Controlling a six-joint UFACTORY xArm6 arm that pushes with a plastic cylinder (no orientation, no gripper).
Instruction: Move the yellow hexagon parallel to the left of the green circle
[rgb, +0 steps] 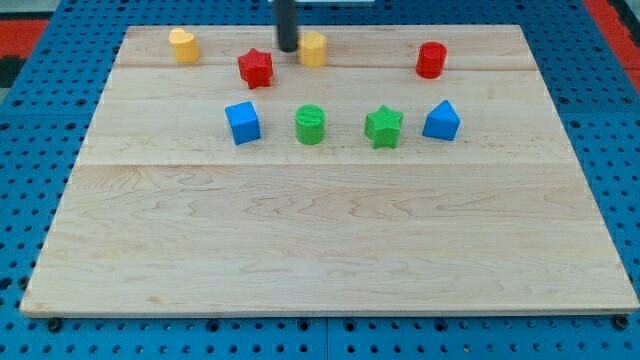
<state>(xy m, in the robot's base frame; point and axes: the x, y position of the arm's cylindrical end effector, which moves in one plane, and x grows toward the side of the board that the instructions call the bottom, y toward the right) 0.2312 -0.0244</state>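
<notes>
Bright even light, soft short shadows, perhaps slightly blurred

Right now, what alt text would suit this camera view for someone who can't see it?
My tip touches the yellow hexagon's left side near the wooden board's top; below sits the green circle, flanked by a blue cube and green star.

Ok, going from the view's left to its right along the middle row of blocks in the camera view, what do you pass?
Blue cube → green circle, a cylinder block → green star → blue block with a pointed top. My tip sits above this row, just left of the yellow hexagon.
</notes>
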